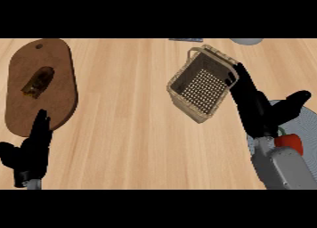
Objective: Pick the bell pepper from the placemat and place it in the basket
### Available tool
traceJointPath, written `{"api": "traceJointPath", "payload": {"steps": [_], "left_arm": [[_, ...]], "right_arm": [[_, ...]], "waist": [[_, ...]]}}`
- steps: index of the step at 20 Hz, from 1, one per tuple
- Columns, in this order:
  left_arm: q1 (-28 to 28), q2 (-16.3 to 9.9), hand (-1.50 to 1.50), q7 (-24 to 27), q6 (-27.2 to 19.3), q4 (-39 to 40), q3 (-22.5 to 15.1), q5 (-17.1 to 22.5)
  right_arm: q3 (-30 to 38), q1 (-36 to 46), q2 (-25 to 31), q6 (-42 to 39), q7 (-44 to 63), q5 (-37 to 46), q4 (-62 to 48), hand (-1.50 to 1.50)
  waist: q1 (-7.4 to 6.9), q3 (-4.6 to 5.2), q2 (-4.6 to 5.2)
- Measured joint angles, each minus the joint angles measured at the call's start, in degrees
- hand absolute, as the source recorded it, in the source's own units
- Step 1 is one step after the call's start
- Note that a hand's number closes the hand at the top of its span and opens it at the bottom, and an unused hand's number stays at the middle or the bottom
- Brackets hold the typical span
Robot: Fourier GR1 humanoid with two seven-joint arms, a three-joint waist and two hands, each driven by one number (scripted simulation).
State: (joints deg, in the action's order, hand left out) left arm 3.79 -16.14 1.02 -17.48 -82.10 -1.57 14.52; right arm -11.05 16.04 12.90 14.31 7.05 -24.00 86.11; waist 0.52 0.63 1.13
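A red bell pepper [290,141] with a green stem lies on the round grey placemat [314,129] at the right edge, partly hidden behind my right wrist. My right hand [256,109] hovers just left of and above the pepper, fingers straight toward the basket and thumb spread to the right, holding nothing. The woven basket [202,83] stands tilted on the counter at upper centre-right, its perforated bottom showing; the right hand's fingertips [242,73] overlap its right rim. My left hand [30,149] rests open at the lower left, fingers up.
A brown wooden cutting board [39,102] lies at the left with a small dark brown item [38,83] on it. A pale round object [246,41] and a dark flat thing [186,39] show at the far edge.
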Motion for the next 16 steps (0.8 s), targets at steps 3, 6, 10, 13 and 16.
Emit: {"api": "traceJointPath", "payload": {"steps": [3, 6, 10, 13, 16], "left_arm": [[-1.7, -1.2, 0.0, -0.9, 1.2, 0.0, -0.4, -0.6], [-4.6, -3.9, 0.0, -2.4, 3.0, -0.4, -0.8, -1.4], [-6.5, -5.4, 0.0, -4.3, 5.5, -0.3, -1.9, -1.4], [-8.1, -7.1, 0.0, -6.7, 7.6, -0.6, -1.6, -0.3], [-10.2, -8.0, 0.0, -9.2, 9.1, -0.2, -1.3, 0.2]], "right_arm": [[4.7, 1.6, 5.0, -8.6, -2.2, -4.0, -0.7, 1.5], [9.6, 4.8, 10.4, -18.8, -6.2, -8.6, -0.9, 1.5], [5.6, 6.7, 18.6, -31.6, -14.3, -1.1, 3.6, -1.5], [3.6, 3.4, 20.9, -36.1, -24.8, 6.6, 5.5, -1.5], [2.6, -1.7, 20.4, -34.3, -33.0, 14.4, 7.8, -1.5]], "waist": [[-0.17, -0.44, -0.45], [0.31, -0.86, -0.4], [0.49, -0.94, -0.64], [0.58, -0.92, -0.82], [0.51, -0.81, -1.0]]}}
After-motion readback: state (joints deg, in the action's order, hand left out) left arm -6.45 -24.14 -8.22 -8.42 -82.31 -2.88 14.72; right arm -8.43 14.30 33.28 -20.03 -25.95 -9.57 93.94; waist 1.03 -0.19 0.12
